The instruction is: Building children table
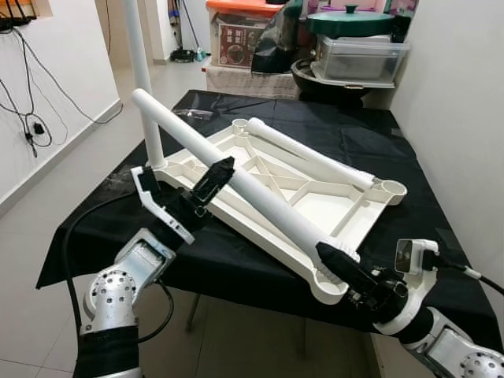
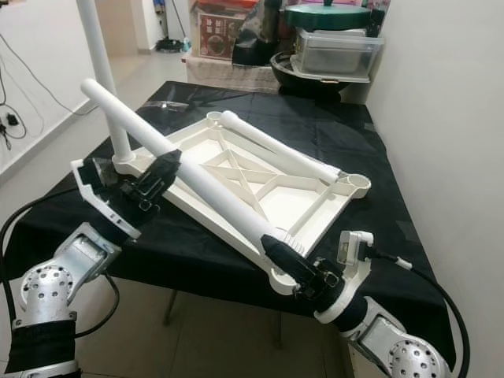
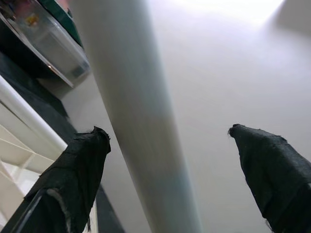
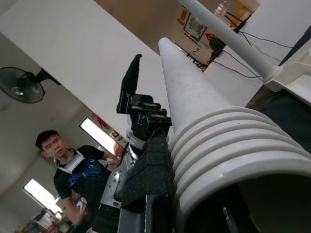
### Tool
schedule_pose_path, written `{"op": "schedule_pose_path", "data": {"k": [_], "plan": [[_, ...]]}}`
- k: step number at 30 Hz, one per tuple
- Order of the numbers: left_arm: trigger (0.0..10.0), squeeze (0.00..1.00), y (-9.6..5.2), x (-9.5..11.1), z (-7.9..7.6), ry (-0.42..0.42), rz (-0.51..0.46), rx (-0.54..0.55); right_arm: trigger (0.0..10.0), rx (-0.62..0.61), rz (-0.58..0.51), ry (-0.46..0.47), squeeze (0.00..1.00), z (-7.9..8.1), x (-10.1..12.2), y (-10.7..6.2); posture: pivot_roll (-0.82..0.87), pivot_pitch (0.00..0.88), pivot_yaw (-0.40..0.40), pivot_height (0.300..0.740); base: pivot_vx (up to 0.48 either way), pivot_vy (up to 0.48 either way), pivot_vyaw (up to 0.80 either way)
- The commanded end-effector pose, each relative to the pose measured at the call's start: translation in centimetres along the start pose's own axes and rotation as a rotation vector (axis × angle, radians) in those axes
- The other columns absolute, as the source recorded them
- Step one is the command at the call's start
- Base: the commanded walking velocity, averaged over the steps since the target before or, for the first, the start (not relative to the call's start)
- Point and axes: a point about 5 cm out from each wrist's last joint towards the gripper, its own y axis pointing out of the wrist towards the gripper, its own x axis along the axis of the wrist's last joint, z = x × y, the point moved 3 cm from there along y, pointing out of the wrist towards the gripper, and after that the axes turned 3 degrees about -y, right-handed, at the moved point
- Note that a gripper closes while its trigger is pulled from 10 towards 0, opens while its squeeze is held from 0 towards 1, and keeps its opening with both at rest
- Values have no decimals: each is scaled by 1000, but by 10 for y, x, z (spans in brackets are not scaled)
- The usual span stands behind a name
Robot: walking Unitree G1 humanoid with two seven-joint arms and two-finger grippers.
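Note:
An upside-down white tabletop (image 1: 346, 209) lies on a black-clothed table (image 1: 354, 126). One white leg (image 1: 146, 79) stands upright in its left corner socket. A second leg (image 1: 315, 153) lies along its far side. A third leg (image 1: 252, 189) slants across it, upper end in the air. My left gripper (image 1: 213, 179) is open around this leg's upper half; the tube (image 3: 141, 121) passes between the spread fingers (image 3: 77, 165). My right gripper (image 1: 340, 264) is shut on its threaded lower end (image 4: 228, 145), just above the near corner socket (image 1: 327, 287).
A white wall runs close along the table's right side. Plastic boxes (image 1: 358, 59) and a green-lidded pot (image 1: 350, 20) stand behind the table. Cables (image 1: 31, 118) hang on the left wall over bare floor. A person (image 4: 73, 170) stands behind me.

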Motion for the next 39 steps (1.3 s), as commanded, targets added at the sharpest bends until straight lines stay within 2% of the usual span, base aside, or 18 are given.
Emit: {"op": "schedule_pose_path", "data": {"k": [1,4,7,15,16,20,21,26,35,36,39], "plan": [[10000,0,0,1,1,-21,0,1,0,48,11,-13,0,8,0,2,166,0,-75,740,0,0,0],[10000,0,-1,10,5,-64,-38,15,0,67,43,-12,0,12,-7,0,166,0,-75,740,0,0,0],[10000,0,-4,27,8,-145,-125,5,0,76,61,-11,0,14,-13,-4,162,0,-74,740,0,0,0],[10000,0,-9,40,6,-176,-157,-27,0,66,73,-4,0,11,-16,-9,163,0,-79,740,0,0,0],[4471,0,-9,39,5,-178,-152,-33,0,60,80,-2,0,10,-17,-9,163,0,-79,740,0,0,0],[4471,0,-10,38,4,-180,-149,-36,0,55,85,0,0,8,-18,-9,163,0,-79,740,0,0,0],[0,0,-11,36,4,-189,-143,-39,0,56,94,0,0,8,-20,-9,166,0,-78,740,0,0,0],[0,0,-12,30,5,-207,-118,-44,0,77,120,-10,0,12,-24,-8,165,0,-78,740,0,0,0],[0,0,-13,30,9,-219,-128,-20,0,89,129,-24,0,13,-26,-7,165,0,-77,740,0,0,0],[0,0,-12,29,10,-220,-125,-15,9490,64,130,-55,0,9,-25,-5,165,0,-77,740,0,0,0],[0,0,-12,29,10,-220,-124,-14,9490,57,130,-63,0,8,-25,-4,165,0,-77,740,0,0,0]]}}
